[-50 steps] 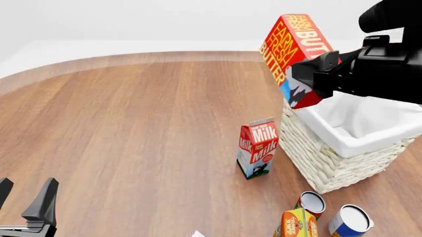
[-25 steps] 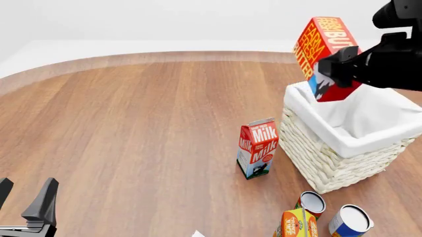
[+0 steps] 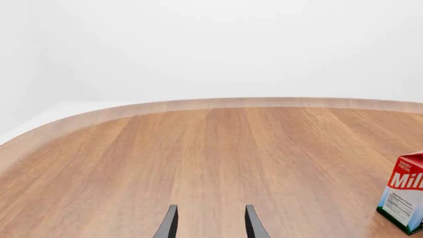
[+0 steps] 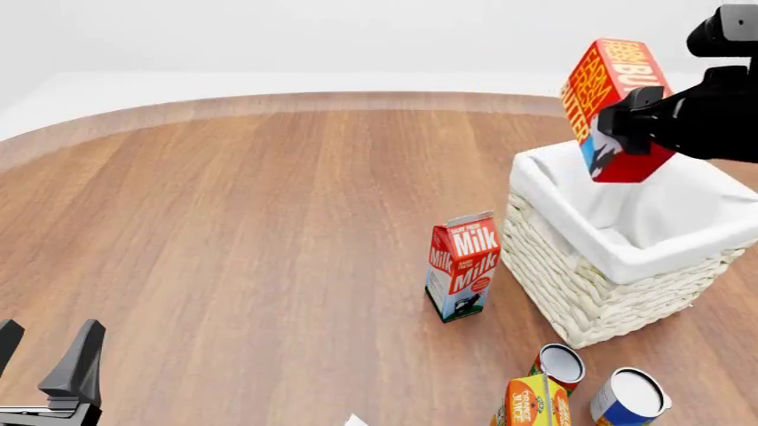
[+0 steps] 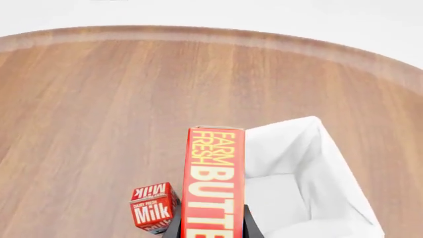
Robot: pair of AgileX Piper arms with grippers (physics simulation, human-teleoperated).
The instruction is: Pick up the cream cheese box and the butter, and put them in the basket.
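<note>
One butter [image 4: 616, 106] carton, red and orange with pale lettering, hangs tilted in the air above the basket [image 4: 592, 284], clamped at its lower end by the right gripper [image 4: 634, 120]. From the right wrist camera the butter [image 5: 213, 188] fills the middle, a black finger on each side of its base.

There is one basket, square, of whitish woven wicker with a smooth white cloth liner folded over its rim; its right side runs out of the front view.

One red-and-white milk carton [image 4: 462, 266] stands upright on the wooden table [image 4: 237, 222], just left of the basket. Two cans [image 4: 556, 364] and an orange carton [image 4: 533, 404] sit at the near edge, partly cut off.

The left gripper [image 4: 42, 373] sits low at the corner, its dark fingers [image 3: 168, 223] apart with nothing between them.
</note>
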